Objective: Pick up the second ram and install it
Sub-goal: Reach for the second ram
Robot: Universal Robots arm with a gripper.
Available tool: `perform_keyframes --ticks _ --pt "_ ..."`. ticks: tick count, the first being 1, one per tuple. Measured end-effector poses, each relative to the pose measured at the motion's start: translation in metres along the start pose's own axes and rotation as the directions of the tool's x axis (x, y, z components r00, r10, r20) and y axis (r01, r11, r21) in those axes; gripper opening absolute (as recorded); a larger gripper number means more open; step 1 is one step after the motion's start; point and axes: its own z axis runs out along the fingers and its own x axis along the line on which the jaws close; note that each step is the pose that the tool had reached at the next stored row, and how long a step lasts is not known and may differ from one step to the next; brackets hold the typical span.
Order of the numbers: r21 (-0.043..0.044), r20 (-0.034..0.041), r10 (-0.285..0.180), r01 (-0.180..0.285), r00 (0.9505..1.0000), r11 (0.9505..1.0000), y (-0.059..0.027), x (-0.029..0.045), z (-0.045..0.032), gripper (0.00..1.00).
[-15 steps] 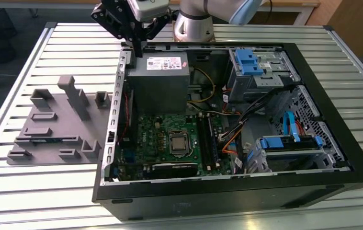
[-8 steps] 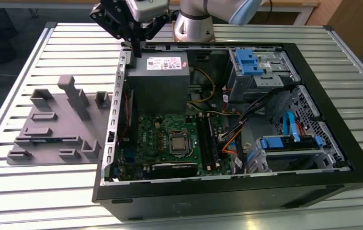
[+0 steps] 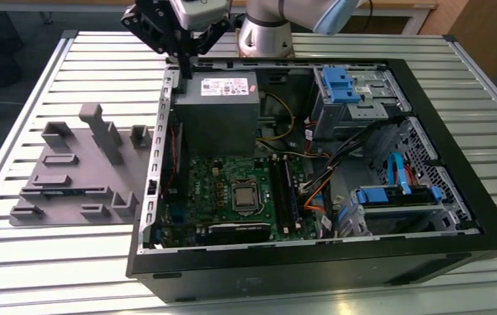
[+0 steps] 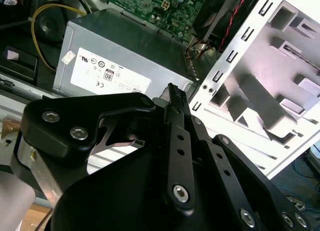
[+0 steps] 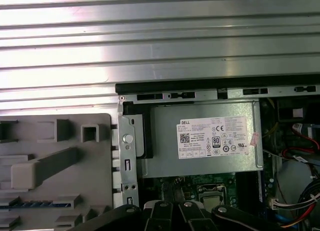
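Observation:
The second ram (image 3: 65,191) is a thin dark blue-green stick lying in a slot of the grey tray (image 3: 60,141) at the exterior view's left; the first wrist view shows the ram (image 5: 35,204) as a blue strip in the tray (image 5: 100,191). My gripper (image 3: 181,63) hangs above the open computer case's back corner, over the edge beside the power supply (image 3: 218,111), well away from the ram. In both wrist views the gripper (image 4: 175,93) (image 5: 175,208) looks shut with nothing between its fingers. The green motherboard (image 3: 218,190) lies inside the case.
The black computer case (image 3: 458,197) stands open on a slatted metal table (image 3: 99,52). Inside it are blue drive brackets (image 3: 347,85), cable bundles (image 3: 336,154) and a processor in its socket (image 3: 244,195). Upright grey blocks (image 3: 109,134) rise from the tray.

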Motion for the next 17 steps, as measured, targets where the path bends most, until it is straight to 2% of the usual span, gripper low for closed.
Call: perform_keyframes --ticks 17 --pt "0.0000 0.0000 0.000 0.000 1.0000 1.0000 -0.0004 0.0047 0.0003 0.11"
